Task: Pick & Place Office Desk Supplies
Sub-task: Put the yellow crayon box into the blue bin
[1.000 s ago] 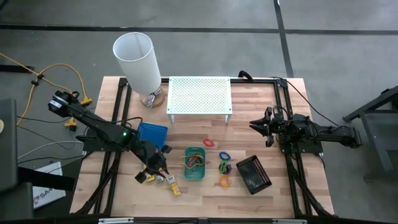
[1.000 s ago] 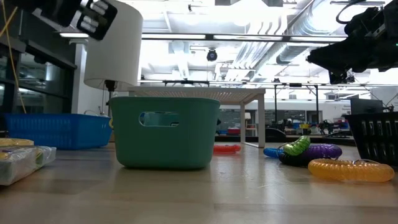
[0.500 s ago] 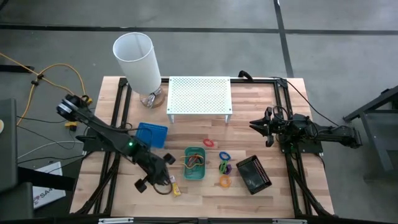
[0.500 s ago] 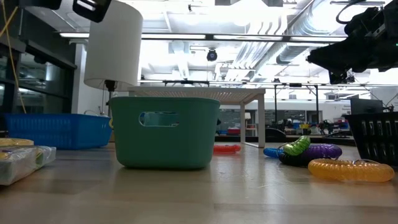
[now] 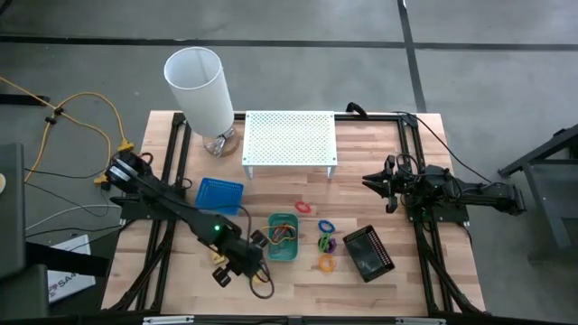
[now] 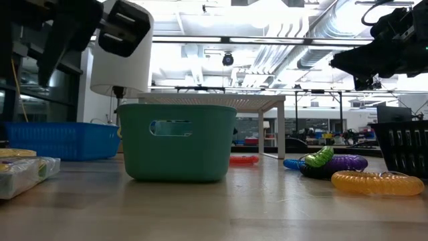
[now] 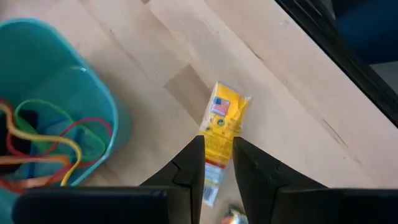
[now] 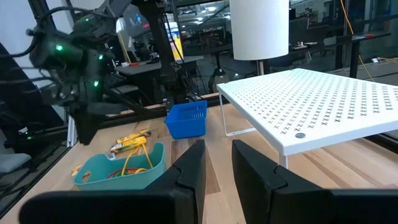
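Left gripper (image 7: 217,158) hovers over the front of the table, fingers (image 7: 189,163) parted by a narrow gap and well above a yellow-and-white packet (image 7: 219,132); nothing lifted, and the pads do not touch the packet. The packet lies flat on the bare wood, just beside the teal tray (image 7: 56,106), apart from its wall. In the high view the gripper (image 5: 242,261) sits at the tray's (image 5: 283,237) front-left corner. Risk, as a judgement: the packet looks thin, glossy and slippery, so a pinch on its end could skid it along the wood or swing it loose; the tray wall is close enough to be nudged on the way up. The tray is smooth moulded plastic with rounded corners, holding a tangle of thin orange, yellow and red bands (image 7: 46,143). To its right lie loose rings (image 5: 326,242), coiled and springy-looking, then a black mesh tray (image 5: 368,253). The blue basket (image 5: 219,195) is ribbed plastic. Right gripper (image 8: 216,163) waits raised at the table's right side, fingers slightly apart, empty.
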Controlling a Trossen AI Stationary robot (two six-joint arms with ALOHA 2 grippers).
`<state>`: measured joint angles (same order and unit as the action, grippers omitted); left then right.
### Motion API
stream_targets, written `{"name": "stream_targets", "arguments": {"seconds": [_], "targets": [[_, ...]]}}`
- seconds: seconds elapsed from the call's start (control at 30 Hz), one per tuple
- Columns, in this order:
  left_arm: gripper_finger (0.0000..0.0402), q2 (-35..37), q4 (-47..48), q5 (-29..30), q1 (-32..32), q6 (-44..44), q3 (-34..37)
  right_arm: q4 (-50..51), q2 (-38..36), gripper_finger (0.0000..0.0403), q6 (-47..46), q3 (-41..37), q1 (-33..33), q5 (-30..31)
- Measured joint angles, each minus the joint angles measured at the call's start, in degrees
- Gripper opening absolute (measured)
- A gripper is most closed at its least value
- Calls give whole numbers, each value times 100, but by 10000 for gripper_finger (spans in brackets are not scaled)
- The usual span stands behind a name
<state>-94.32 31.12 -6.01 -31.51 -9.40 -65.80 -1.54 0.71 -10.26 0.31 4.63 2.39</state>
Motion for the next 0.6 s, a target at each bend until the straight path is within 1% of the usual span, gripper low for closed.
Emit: {"name": "stream_targets", "arguments": {"seconds": [0.13,0.23,0.43,0.6], "targets": [[79,-195,-8,262,-111,42,-94,-9,0,66,0,0,1,0],[79,-251,-5,467,-164,284,-116,-20,0,66,-1,-1,0,0],[79,-272,38,536,-161,578,-120,-24,0,66,0,1,1,7],[79,-272,34,538,-163,471,-120,-28,0,66,0,0,0,13]]}}
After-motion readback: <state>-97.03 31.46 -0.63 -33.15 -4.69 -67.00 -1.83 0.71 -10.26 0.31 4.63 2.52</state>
